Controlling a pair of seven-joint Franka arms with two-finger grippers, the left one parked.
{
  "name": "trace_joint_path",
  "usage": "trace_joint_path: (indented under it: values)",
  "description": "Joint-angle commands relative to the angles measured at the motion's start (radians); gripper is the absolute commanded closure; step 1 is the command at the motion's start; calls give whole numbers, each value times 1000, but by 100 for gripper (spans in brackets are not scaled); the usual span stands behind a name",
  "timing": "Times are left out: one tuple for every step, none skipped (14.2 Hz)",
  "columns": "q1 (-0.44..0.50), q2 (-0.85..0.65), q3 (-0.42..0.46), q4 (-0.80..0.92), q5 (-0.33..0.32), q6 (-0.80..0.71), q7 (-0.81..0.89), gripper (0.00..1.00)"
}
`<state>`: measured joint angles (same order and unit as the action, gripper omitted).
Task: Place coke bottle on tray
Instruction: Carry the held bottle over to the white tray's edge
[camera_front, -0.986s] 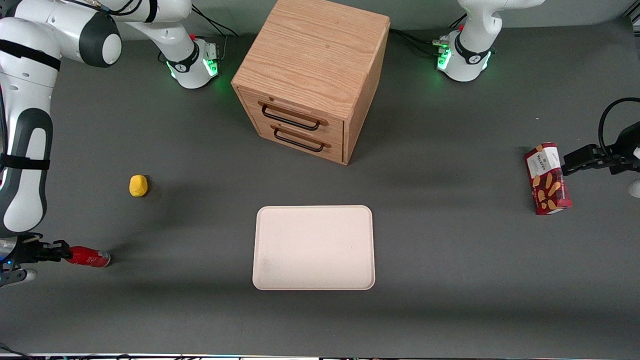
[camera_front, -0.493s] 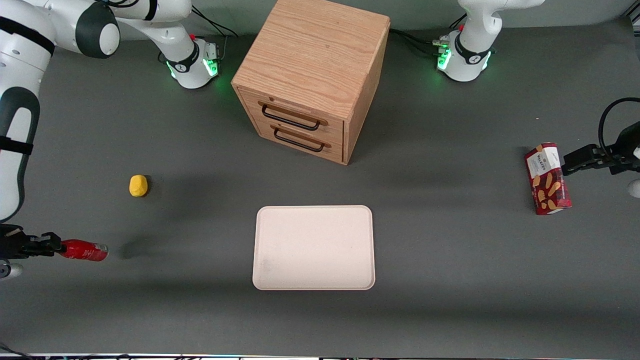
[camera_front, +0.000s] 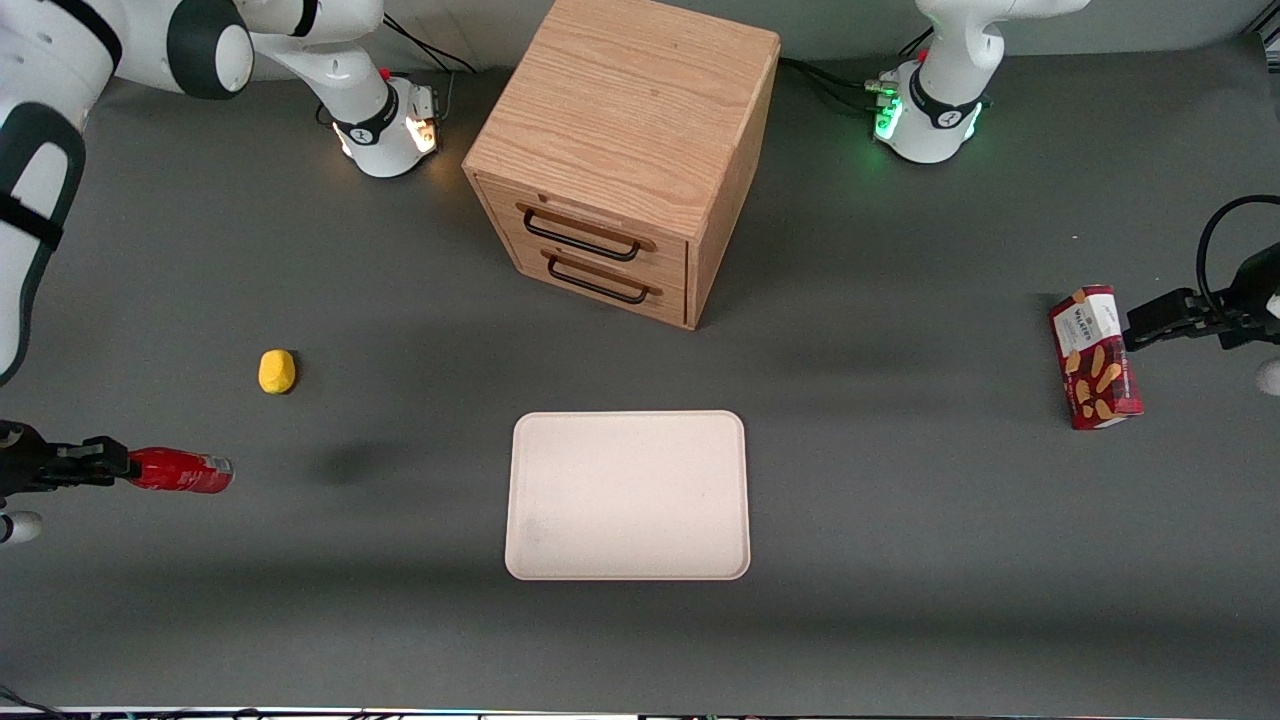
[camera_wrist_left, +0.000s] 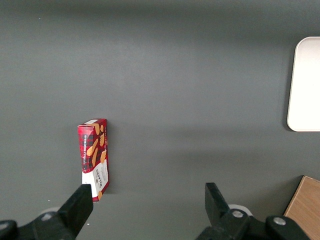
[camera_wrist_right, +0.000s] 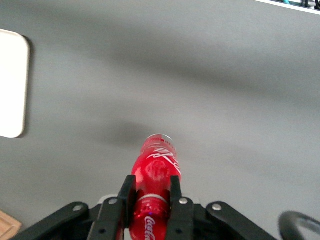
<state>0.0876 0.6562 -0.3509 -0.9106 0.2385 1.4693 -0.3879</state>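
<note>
1. The gripper (camera_front: 112, 468) sits at mid-height at the very edge of the front view, at the working arm's end of the table (camera_front: 900, 520). Its two black fingers are clenched on the bottle (camera_front: 182, 471).
2. The wrist camera confirms the grip: the gripper (camera_wrist_right: 151, 194) has one finger (camera_wrist_right: 126, 192) pressed against each side of the bottle (camera_wrist_right: 156, 165), with no gap showing.
3. The bottle is red with white lettering. It hangs roughly upright, and its free end points down at the table.
4. A soft dark shadow lies on the table between the bottle and the tray, apart from the bottle, so the bottle appears to be held above the table rather than resting on it.
5. The tray is pale, rectangular and round-cornered. It lies flat in the lower middle of the front view, well apart from the bottle, with nothing on it. One edge of it shows in the right wrist view (camera_wrist_right: 11, 85), and one edge in the left wrist view (camera_wrist_left: 305, 85).
6. A small yellow lump (camera_front: 277, 371) rests on the table, farther from the front camera than the bottle and near it.
7. A wooden cabinet (camera_front: 625, 130) with two drawers and dark handles stands in the upper middle of the front view, farther from the camera than the tray.
8. A red snack box (camera_front: 1095, 357) lies toward the parked arm's end of the table. It also shows in the left wrist view (camera_wrist_left: 95, 155).
</note>
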Motion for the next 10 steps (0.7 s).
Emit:
trace_joint_path:
  values:
    - [6,-67,128,2,-86,-40,127,100]
    - [6,-70,191,4,-118,-40,173,100]
    - [6,-70,248,19,-145,-38,228,100]
    - [6,-70,298,30,-169,-33,298,100]
    - [8,-67,358,32,-195,-23,366,100]
    - [8,-61,422,30,-230,0,423,100]
    - [8,-55,482,30,-278,28,475,100]
    - [8,-47,534,29,-315,55,518,100]
    - [8,-38,579,29,-338,84,562,100]
    - [8,-18,607,29,-346,115,608,100]
